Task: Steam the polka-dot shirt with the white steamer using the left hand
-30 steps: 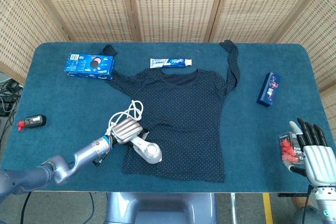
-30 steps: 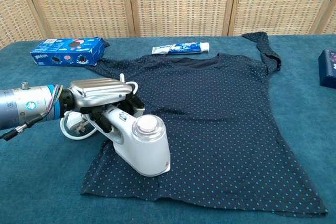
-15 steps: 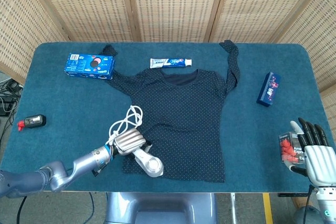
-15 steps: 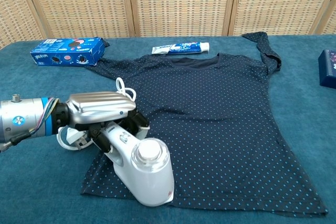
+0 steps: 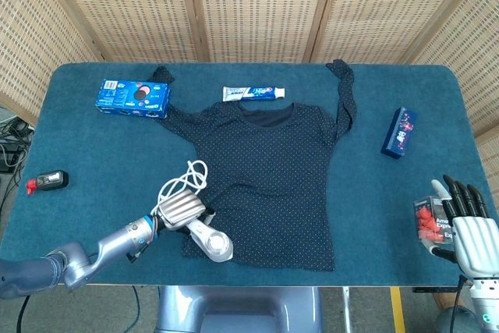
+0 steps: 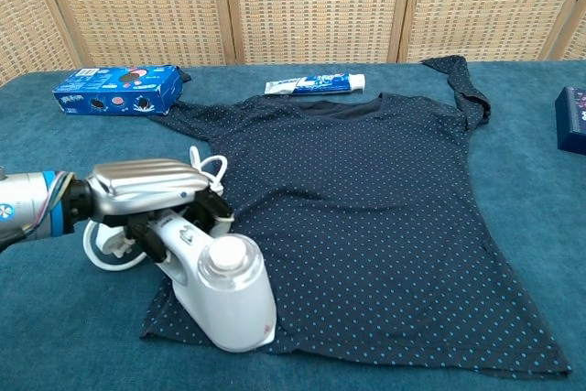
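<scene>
Left hand [image 6: 146, 191] grasps white steamer [image 6: 220, 295] over polka-dot shirt [image 6: 366, 217] hem, seemingly touching. Steaming underway; next: sweep across remaining fabric.

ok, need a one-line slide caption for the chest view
Left hand holds the white steamer on the lower-left hem of the polka-dot shirt spread on the blue table.
</scene>
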Tool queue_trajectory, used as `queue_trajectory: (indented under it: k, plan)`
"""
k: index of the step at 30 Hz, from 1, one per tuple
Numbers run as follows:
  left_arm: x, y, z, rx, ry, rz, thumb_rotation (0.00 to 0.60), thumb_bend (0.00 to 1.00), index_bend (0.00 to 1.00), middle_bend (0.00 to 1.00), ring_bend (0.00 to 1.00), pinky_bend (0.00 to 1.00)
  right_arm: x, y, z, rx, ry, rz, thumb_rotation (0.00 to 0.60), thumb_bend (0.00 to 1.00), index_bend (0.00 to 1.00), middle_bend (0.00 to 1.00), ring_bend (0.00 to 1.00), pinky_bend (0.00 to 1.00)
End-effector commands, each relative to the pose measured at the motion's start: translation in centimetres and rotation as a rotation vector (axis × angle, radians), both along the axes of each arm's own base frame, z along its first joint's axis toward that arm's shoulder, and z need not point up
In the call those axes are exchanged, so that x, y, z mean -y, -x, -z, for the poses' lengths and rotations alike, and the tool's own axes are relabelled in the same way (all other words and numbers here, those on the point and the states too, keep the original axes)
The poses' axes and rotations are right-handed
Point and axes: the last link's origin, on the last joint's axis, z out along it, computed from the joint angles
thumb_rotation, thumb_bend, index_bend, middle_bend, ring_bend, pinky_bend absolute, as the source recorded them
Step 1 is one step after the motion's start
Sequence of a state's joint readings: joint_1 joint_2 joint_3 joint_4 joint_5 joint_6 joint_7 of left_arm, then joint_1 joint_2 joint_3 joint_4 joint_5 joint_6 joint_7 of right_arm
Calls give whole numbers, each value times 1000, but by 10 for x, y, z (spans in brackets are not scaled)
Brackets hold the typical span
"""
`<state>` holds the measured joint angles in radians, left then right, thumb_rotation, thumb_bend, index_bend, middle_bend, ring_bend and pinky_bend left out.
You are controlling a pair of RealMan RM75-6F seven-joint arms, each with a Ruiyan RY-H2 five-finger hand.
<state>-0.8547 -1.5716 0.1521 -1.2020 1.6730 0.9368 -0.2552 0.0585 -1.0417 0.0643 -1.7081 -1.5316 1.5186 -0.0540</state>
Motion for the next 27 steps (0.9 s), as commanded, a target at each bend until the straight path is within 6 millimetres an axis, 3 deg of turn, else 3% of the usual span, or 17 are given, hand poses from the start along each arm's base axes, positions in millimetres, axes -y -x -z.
queue_trajectory:
  k: [1, 9, 16, 22, 27]
  plan:
    - [-7, 8, -8, 10, -36, -28, 600, 706, 1000, 773, 732, 850, 0, 0, 0, 0, -1, -2, 600, 0, 0, 0, 0, 0]
    - [-30, 14, -37, 76, -151, -79, 600, 706, 1000, 773, 732, 850, -2, -2, 0, 0, -1, -8, 600, 0, 0, 0, 0, 0]
    - [-70, 17, -72, 151, -320, -169, 600, 707, 1000, 773, 732, 850, -2, -2, 1, -1, -6, -11, 600, 0, 0, 0, 0, 0]
    - [-109, 39, -107, 195, -480, -323, 600, 706, 1000, 773, 732, 851, -2, -2, 2, -1, -10, -11, 600, 0, 0, 0, 0, 0]
    - [-130, 62, -126, 188, -573, -427, 600, 706, 1000, 773, 732, 850, -2, -3, 4, -4, -20, -11, 600, 0, 0, 0, 0, 0]
